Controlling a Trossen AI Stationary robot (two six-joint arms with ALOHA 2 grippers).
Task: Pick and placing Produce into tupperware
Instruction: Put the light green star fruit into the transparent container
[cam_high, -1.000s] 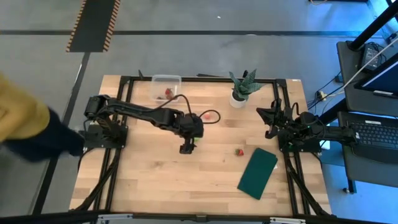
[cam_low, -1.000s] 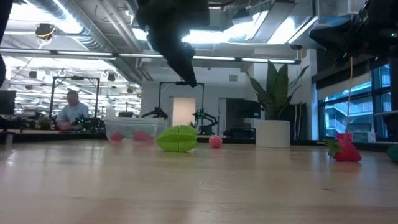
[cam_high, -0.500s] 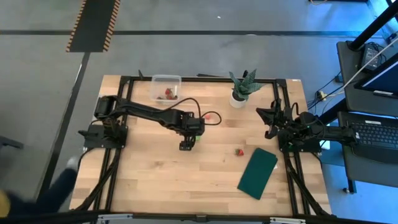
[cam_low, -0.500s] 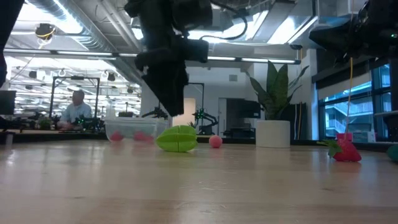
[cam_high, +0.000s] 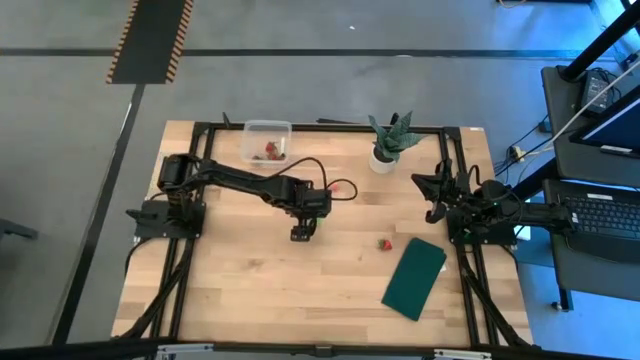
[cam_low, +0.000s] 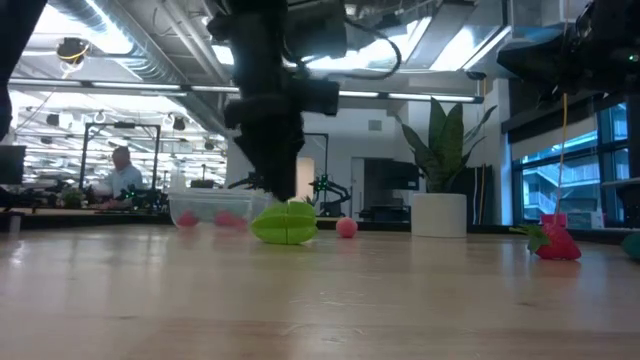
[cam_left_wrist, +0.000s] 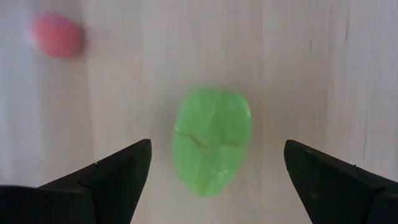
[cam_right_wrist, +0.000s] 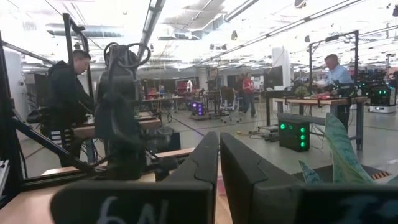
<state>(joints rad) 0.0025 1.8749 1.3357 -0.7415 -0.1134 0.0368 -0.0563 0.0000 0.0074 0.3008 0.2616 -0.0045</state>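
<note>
the left end effector (cam_left_wrist: 214, 171), fingers spread wide, hangs above the bright green lumpy piece (cam_left_wrist: 211, 138); it should descend centred, then close gently.

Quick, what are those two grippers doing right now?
Left gripper: open, empty, over the green piece.
Right gripper: shut, empty, parked at the table's right edge.

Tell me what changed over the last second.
The left end effector came down over the green lumpy piece and now hangs open above it, not yet gripping. The pink round fruit, the loose strawberry, the tupperware with its strawberries and the right end effector, parked shut at the table's right edge, stayed put.
</note>
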